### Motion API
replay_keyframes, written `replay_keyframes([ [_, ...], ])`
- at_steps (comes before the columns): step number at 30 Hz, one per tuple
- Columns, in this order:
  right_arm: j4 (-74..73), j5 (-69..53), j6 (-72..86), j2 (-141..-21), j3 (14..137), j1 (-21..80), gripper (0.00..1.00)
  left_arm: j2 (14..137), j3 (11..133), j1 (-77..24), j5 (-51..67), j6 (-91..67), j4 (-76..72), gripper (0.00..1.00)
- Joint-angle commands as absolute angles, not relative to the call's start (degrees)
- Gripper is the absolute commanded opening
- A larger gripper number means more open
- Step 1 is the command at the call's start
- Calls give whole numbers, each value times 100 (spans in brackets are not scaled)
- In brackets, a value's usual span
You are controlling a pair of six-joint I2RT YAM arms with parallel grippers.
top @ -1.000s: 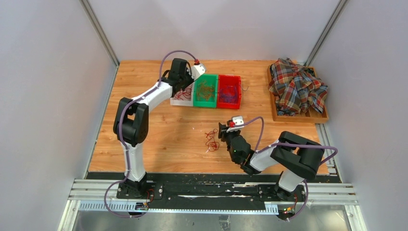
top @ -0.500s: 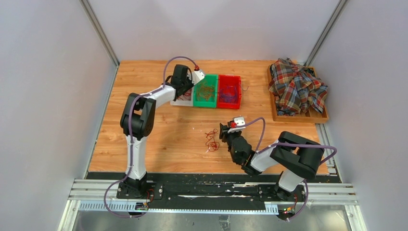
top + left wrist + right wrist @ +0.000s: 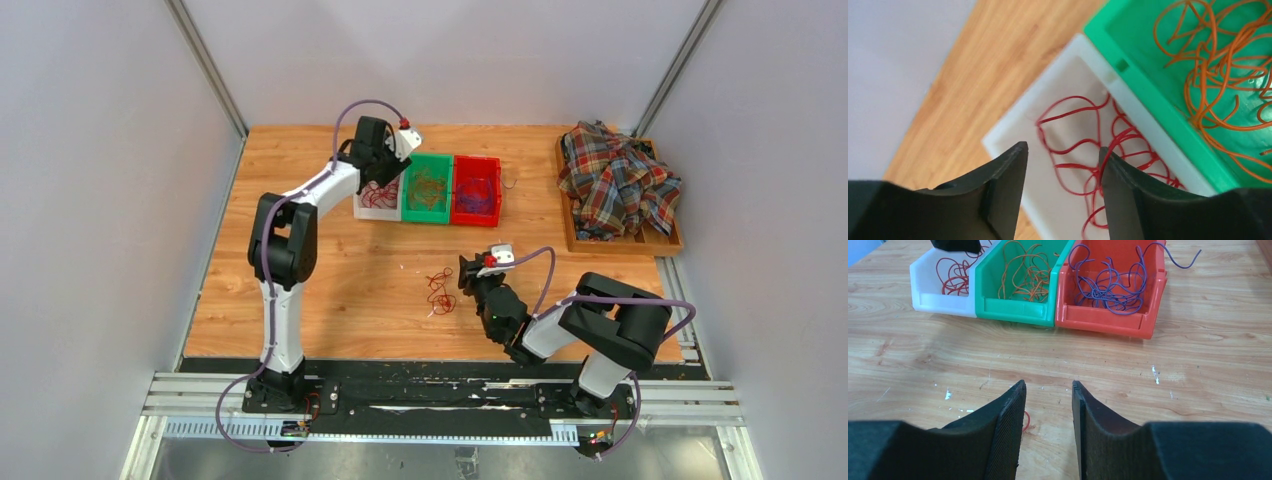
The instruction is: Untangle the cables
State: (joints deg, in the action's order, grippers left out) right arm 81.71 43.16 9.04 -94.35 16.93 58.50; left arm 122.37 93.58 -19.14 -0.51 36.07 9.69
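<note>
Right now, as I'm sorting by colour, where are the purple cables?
Top view: the purple cables lie in the red bin, rightmost of the three, beside the green bin.

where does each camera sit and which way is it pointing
Top external: above and behind the bases, looking down on the table; both arms show, left gripper over the white bin, right gripper by the loose red cables.
Left wrist: on that wrist, looking down into the white bin; own fingers frame the bottom.
Right wrist: low over the table, facing the row from white bin to red bin; own fingers at the bottom.
Shared: both wrist views show the white bin and green bin.
</note>
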Motion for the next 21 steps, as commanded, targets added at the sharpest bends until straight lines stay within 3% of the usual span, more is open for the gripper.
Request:
replay_keyframes([
  [1, 8536, 4403, 937, -9457, 1605, 5783, 39, 11682, 9986, -1720, 404, 3334, 1837, 65],
  [4, 8630, 4397, 945, -9458, 1537, 5783, 39, 11621, 10237, -1702, 478, 3410, 2150, 79],
  [10, 8718, 4377, 958, -9458, 1483, 5783, 39, 11536, 10672, -1694, 544, 3570, 2748, 88],
  [15, 8893, 4372, 954, -9518, 1448, 5790, 39, 11342, 10404, -1695, 600, 3887, 3029, 88],
  [21, 8947, 4417, 932, -9556, 1450, 5784, 40, 10619, 9708, -1921, 1630, 3937, 3909, 86],
])
